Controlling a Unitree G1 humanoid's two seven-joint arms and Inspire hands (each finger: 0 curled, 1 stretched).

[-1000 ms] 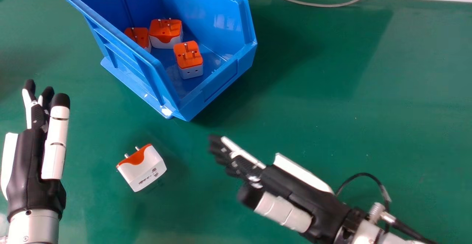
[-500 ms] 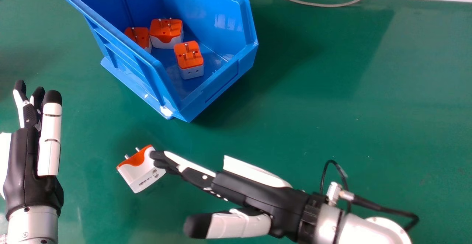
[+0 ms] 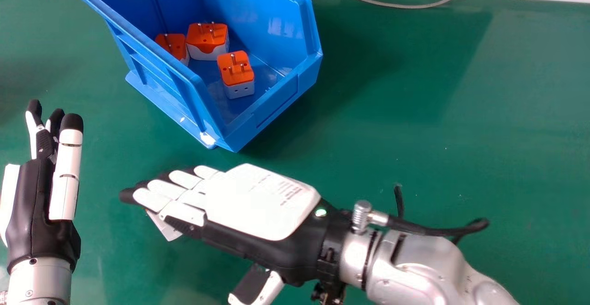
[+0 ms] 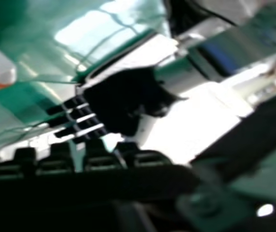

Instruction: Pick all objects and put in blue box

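Glossy green surface (image 3: 415,125) spreads across the frame, with a thin grey cable (image 3: 396,5) looping along the white strip at the upper right. Near the lower left, a boxy white plastic plug adapter (image 3: 163,226) lies mostly hidden beneath the black-and-white right hand (image 3: 262,199); its orange edge shows in the right hand view. It should be light, rigid and fairly tough, though its smooth sides may slip. Opposite white side walls look the best hold, keeping clear of any metal pins. The right hand is released, fingers extended over the adapter and thumb apart; whether they touch, I cannot tell. At the left edge, the black-and-white left hand (image 3: 41,194) is also relaxed, fingers straight. Up at upper centre-left, the deep blue plastic box (image 3: 281,101) holds three orange-and-white adapters (image 3: 207,42); its raised near wall is what a lifted adapter must clear.
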